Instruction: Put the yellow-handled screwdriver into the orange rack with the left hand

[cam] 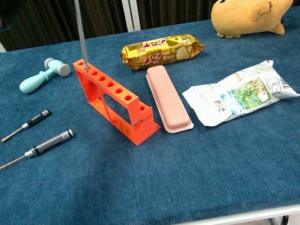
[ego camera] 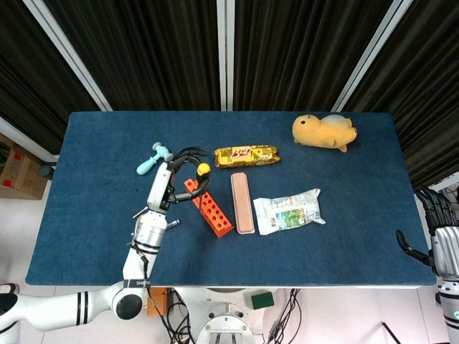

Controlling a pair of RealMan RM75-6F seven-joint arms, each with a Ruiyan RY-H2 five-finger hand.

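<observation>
Dark curtains back a blue-covered table (ego camera: 358, 236) on which I run both arms. My left hand (ego camera: 179, 175), left of centre in the head view, grips the yellow-handled screwdriver (ego camera: 203, 170) by its handle; the chest view shows its shaft (cam: 81, 35) hanging upright with the tip at the second hole from the far end of the orange rack (cam: 114, 98), though I cannot tell whether the tip has entered. My right hand (ego camera: 439, 233) sits at the lower right frame edge off the table, fingers apart, holding nothing. To finish this step well, I judge that I should keep the shaft vertical, centre the tip over that hole, lower slowly, and release only once the handle seats. A tilted entry could tip the rack toward the pink case (cam: 167, 98) just beside it
</observation>
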